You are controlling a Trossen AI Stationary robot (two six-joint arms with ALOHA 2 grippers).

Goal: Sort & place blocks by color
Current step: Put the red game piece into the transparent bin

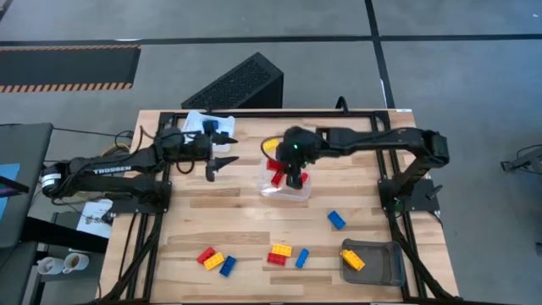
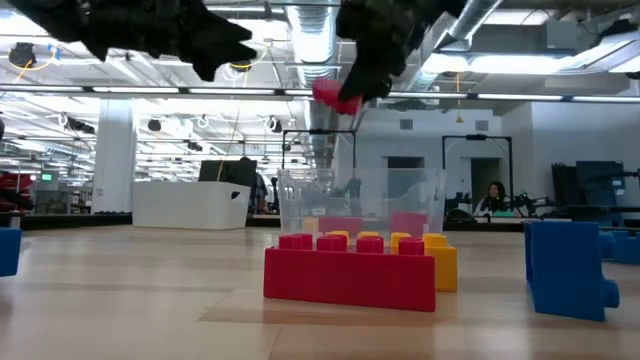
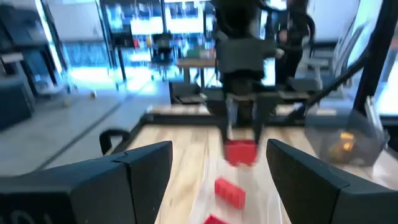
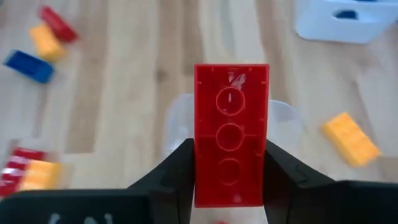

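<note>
Over on the left, the left gripper (image 1: pixel 222 159) hangs with its fingers spread and nothing between them, close to a white tray (image 1: pixel 206 124) at the table's back edge. In the middle, the right gripper (image 1: pixel 294 179) pinches a small red studded plastic brick (image 4: pixel 231 134) above a clear plastic tray (image 1: pixel 284 185), which seems to hold other red bricks (image 1: pixel 274 166). Farther right, a blue brick (image 1: pixel 336 220) lies on the wooden table (image 1: pixel 246 222), and a yellow-orange brick (image 1: pixel 352 258) sits in a grey tray (image 1: pixel 378 266).

The right gripper (image 3: pixel 242 134) hangs above the table, its jaws clamping a red block (image 3: pixel 240 152).
</note>
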